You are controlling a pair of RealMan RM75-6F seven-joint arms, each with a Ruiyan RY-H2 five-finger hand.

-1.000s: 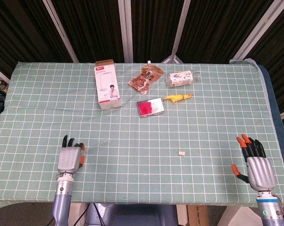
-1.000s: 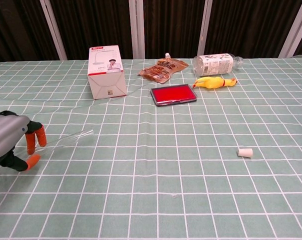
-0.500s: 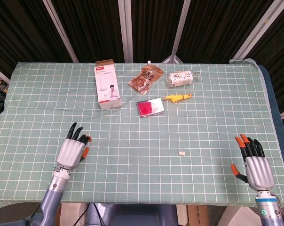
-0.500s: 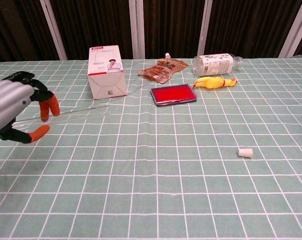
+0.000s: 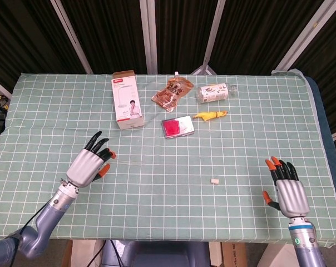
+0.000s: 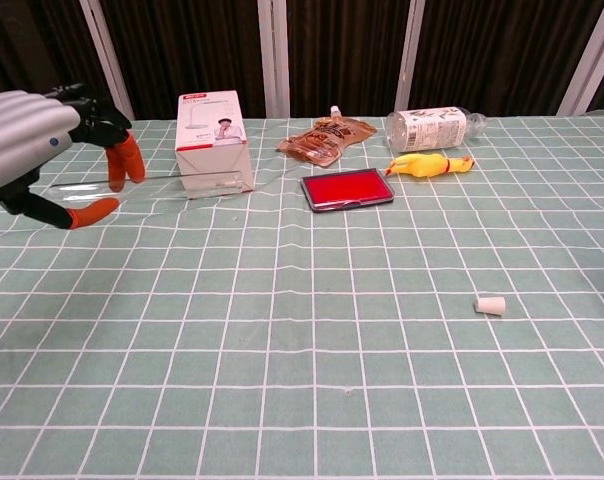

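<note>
Our left hand (image 5: 89, 165) is raised over the near-left part of the green checked table (image 5: 240, 128), pinching a thin clear rod (image 6: 182, 178) between thumb and fingertips; the rod runs level, off toward the white box (image 5: 128, 102). Our right hand (image 5: 287, 189) sits over the near-right table edge, fingers spread, gripping nothing. A small white cap (image 5: 215, 180) lies on the cloth between the hands, well apart from both. At the far side: a brown snack pouch (image 5: 172, 92), a bottle lying flat (image 5: 216, 92), a yellow rubber chicken (image 5: 211, 115) and a red ink pad (image 5: 178, 126).
</note>
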